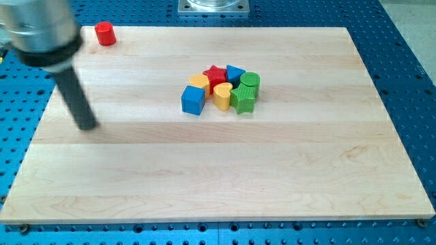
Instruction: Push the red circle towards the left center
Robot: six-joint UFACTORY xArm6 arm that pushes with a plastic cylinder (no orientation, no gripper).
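The red circle (105,33) is a small red cylinder standing at the top left corner of the wooden board (218,177). My tip (87,126) rests on the board at the view's left, well below the red circle and slightly to its left, not touching any block. The dark rod rises from it up and to the left into the blurred arm body at the view's top left corner.
A tight cluster sits at the board's upper middle: blue cube (193,100), yellow block (199,82), red star (216,73), blue block (235,72), yellow heart-like block (223,95), green star (243,99), green cylinder (250,82). A blue perforated table surrounds the board.
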